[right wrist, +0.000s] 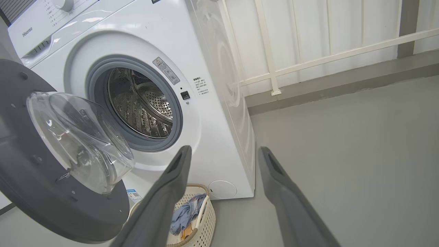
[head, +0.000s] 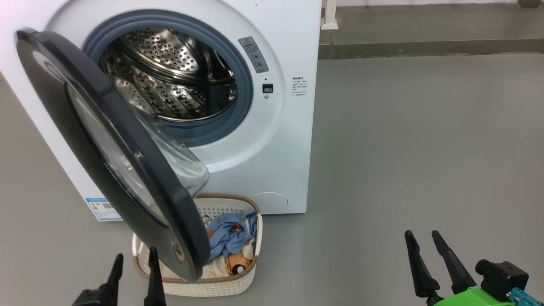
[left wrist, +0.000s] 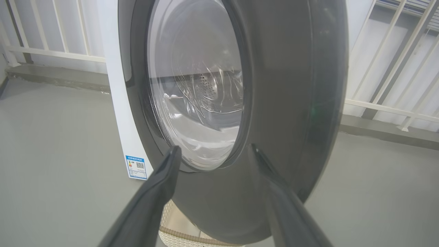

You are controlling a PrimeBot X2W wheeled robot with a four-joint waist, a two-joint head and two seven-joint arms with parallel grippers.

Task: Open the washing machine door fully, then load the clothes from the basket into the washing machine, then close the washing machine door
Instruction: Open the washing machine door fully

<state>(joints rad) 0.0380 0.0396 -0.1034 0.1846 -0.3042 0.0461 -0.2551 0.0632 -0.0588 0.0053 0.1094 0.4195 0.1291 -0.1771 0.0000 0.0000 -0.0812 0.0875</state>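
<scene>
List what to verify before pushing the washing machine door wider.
1. Glossy black round door fully open: not ok, only half-swung.
2. Cream perforated plastic basket clear from above: not ok, the door overhangs its left side.
3. Blue and cream clothes in the basket: ok.
4. Steel perforated drum empty: ok, as far as visible.
5. Left tool open beside the door: ok.
6. Right tool open, holding nothing: ok.
</scene>
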